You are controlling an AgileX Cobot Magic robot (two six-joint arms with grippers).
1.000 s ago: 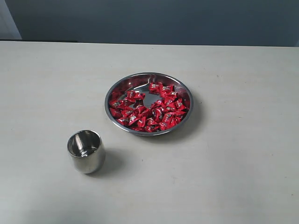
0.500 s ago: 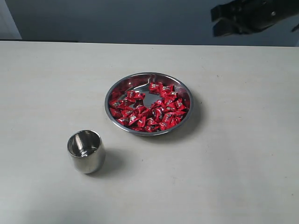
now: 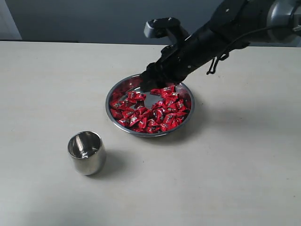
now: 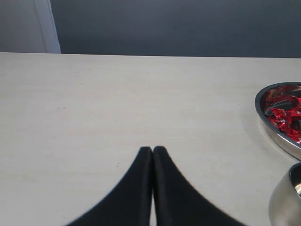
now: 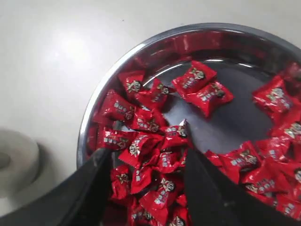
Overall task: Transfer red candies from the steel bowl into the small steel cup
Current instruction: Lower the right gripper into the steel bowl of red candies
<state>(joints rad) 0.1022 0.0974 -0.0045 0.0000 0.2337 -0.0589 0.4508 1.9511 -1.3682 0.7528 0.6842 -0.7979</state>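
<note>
Right wrist view: glossy, crinkly red candies [image 5: 150, 141] in rnd steel bowl [image 5: 230, 125]

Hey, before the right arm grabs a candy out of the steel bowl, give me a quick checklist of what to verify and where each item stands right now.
1. Right pincer open: ok, jaws stand wide apart.
2. Right pincer over the red candies in the steel bowl: ok, several lie between its fingers.
3. Candy gripped: not ok, nothing held yet.
4. Small steel cup upright, mouth unblocked: ok, it stands apart from the bowl.
5. Left pincer out of the way: ok, shut above bare table.
</note>
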